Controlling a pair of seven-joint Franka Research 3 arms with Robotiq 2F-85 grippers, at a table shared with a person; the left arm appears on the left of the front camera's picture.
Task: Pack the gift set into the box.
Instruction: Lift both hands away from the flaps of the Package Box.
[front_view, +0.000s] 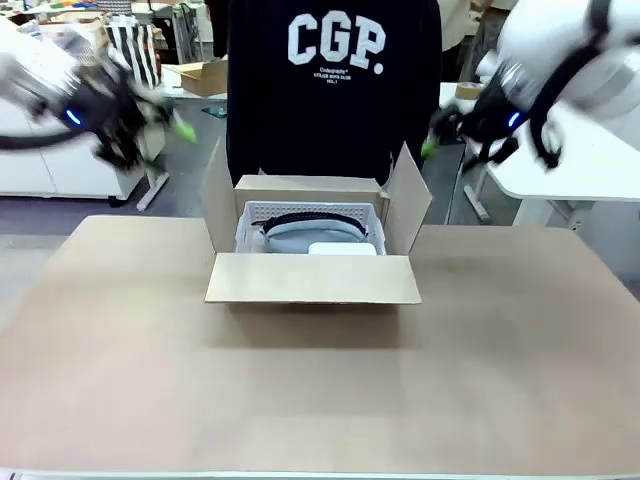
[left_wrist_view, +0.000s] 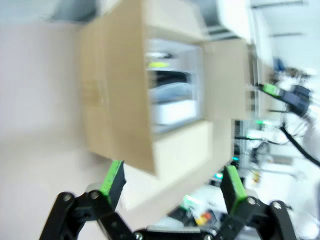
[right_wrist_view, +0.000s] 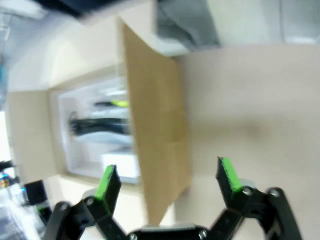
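The box stands mid-table with all its flaps open. Inside it lies the gift set: a white perforated basket holding grey, black and white items. My left gripper hangs blurred in the air at the upper left, well away from the box. My right gripper hangs at the upper right, also off the box. In the left wrist view the gripper is open and empty off to the side of the box and gift set. In the right wrist view the gripper is open and empty off to the side of a box flap, with the gift set beside it.
A person in a black sweatshirt stands right behind the box at the table's far edge. The brown table top spreads wide in front of the box and to both sides. White tables and clutter stand farther back.
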